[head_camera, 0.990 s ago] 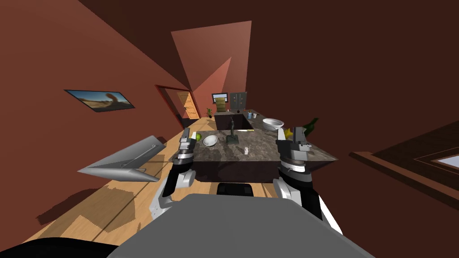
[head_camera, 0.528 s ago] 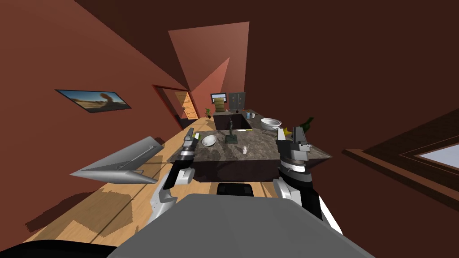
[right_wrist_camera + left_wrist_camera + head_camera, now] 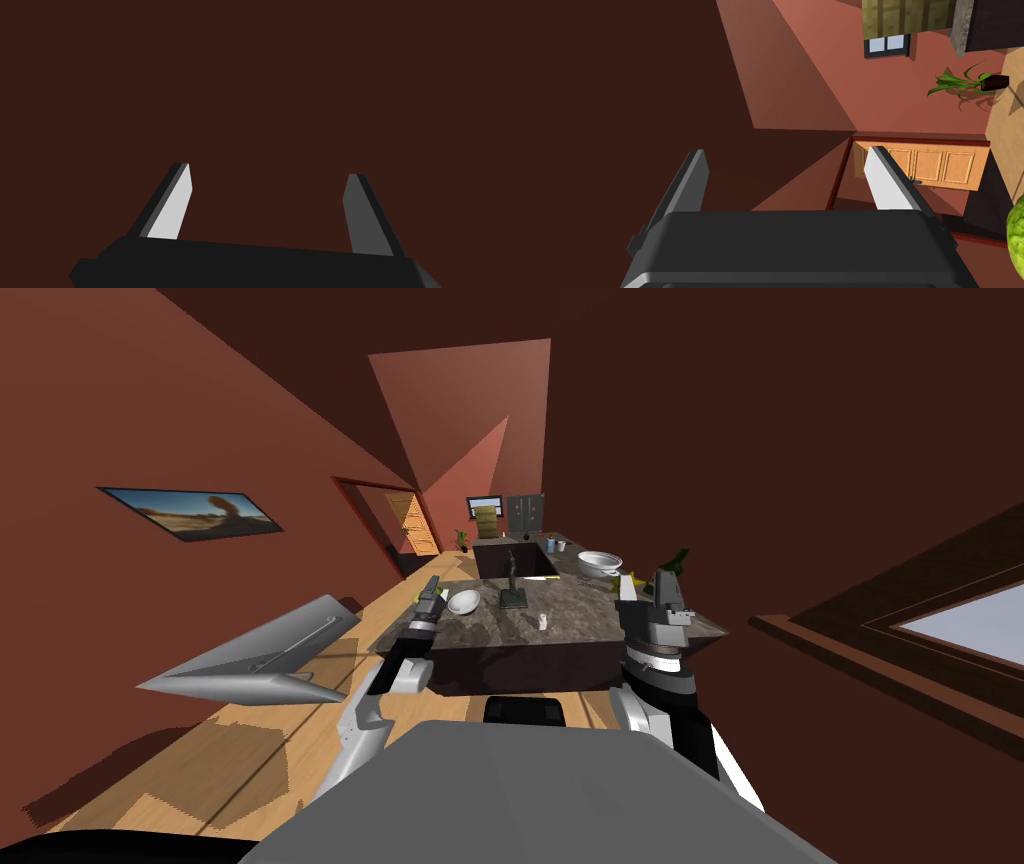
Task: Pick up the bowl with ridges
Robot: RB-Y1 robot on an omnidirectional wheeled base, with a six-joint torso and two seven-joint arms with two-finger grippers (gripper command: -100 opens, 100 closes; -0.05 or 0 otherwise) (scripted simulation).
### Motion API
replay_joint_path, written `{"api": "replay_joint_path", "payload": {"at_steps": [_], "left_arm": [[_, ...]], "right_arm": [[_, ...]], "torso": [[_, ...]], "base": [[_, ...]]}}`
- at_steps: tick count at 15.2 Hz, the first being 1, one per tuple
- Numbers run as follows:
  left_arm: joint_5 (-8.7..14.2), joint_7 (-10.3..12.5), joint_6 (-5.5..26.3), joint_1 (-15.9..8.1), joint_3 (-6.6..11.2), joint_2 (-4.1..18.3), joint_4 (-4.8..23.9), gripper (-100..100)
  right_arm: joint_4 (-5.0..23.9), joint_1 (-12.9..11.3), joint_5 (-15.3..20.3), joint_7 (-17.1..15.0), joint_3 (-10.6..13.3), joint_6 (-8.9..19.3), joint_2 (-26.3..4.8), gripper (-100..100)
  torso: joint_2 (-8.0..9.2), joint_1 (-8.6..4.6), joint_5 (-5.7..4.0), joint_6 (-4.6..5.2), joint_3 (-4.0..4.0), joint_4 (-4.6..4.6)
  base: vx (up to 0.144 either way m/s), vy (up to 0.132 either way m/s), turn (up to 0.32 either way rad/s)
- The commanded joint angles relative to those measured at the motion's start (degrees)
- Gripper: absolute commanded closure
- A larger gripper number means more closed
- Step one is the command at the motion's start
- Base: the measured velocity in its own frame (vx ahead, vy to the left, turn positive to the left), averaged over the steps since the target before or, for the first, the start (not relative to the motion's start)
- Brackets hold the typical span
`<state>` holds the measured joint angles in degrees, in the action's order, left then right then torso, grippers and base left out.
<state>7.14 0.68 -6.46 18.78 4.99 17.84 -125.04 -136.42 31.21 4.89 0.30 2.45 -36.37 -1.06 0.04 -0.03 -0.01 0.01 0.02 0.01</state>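
On the near left part of the dark stone counter [image 3: 570, 623] sits a small white bowl [image 3: 465, 601], tipped a little toward me. I take it as my target, though I cannot make out ridges on it. A larger white bowl [image 3: 600, 563] stands well apart at the far right, so I am judging partly by which arm is raised toward what. The left gripper [image 3: 431, 594] hovers just beside the small bowl, on its left, by the counter's left edge. Its fingers [image 3: 884, 175] are spread with nothing between them, held wide, I would say, so they can straddle the rim. A slim dark statuette [image 3: 513, 585] and a little white cup [image 3: 542, 622] stand to the bowl's right, near but apart from it, which is probably why the approach comes from the left side. The head view gives me the bowl's place beside the hand. The left wrist view gives me the finger gap plainly, a green rounded thing [image 3: 1016, 235] close by one finger, and a wooden door [image 3: 919, 165] far beyond. From that I judge the hand is aimed over the bowl, not down at it, and needs tipping. The right gripper [image 3: 664, 588] is raised at the counter's near right corner, fingers apart and empty.
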Motion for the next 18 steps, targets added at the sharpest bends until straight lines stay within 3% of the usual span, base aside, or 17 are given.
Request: {"api": "replay_joint_path", "payload": {"at_steps": [1,5,6,8,9,11,12,18], "left_arm": [[0.55,0.83,2.86,-0.7,-0.09,0.73,0.7,-100],[1.5,2.06,6.67,-1.76,-0.01,2.04,1.86,-100],[2.48,3.33,8.35,-2.86,0.08,3.34,3.07,-100],[2.48,3.33,10.25,-2.86,0.08,3.34,3.07,-100],[3.49,4.64,11.84,-4.0,0.17,4.62,4.3,-100],[3.49,4.64,13.93,-4.0,0.17,4.62,4.3,-100],[4.52,5.97,15.26,-5.16,0.26,5.88,5.56,-100],[5.56,7.33,21.51,-6.34,0.36,7.13,6.84,-100]], "right_arm": [[0.0,0.0,0.0,0.0,0.0,0.0,0.0,0],[0.0,0.0,0.0,0.0,0.0,0.0,0.0,0],[0.0,0.0,0.0,0.0,0.0,0.0,0.0,0],[0.0,0.0,0.0,0.0,0.0,0.0,0.0,0],[0.0,0.0,0.0,0.0,0.0,0.0,0.0,0],[0.0,0.0,0.0,0.0,0.0,0.0,0.0,0],[0.0,0.0,0.0,0.0,0.0,0.0,0.0,0],[0.0,0.0,0.0,0.0,0.0,0.0,0.0,0]], "torso": [[0.0,0.0,0.0,0.0,0.0,0.0],[0.0,-0.01,0.0,0.0,0.0,0.0],[0.0,0.0,0.0,-0.01,0.0,0.0],[-0.01,-0.02,0.0,0.0,0.0,0.0],[-0.01,-0.01,0.0,-0.02,0.0,0.0],[-0.01,-0.01,0.0,0.0,-0.01,0.0],[-0.02,0.0,0.0,-0.01,-0.01,0.0],[-0.02,0.0,0.0,0.0,-0.01,0.0]], "base": [[-0.012,-0.017,-0.051],[-0.01,-0.013,-0.038],[-0.011,-0.014,-0.057],[-0.009,-0.014,-0.04],[-0.009,-0.015,-0.053],[-0.008,-0.013,-0.044],[-0.009,-0.014,-0.052],[-0.007,-0.011,-0.039]]}}
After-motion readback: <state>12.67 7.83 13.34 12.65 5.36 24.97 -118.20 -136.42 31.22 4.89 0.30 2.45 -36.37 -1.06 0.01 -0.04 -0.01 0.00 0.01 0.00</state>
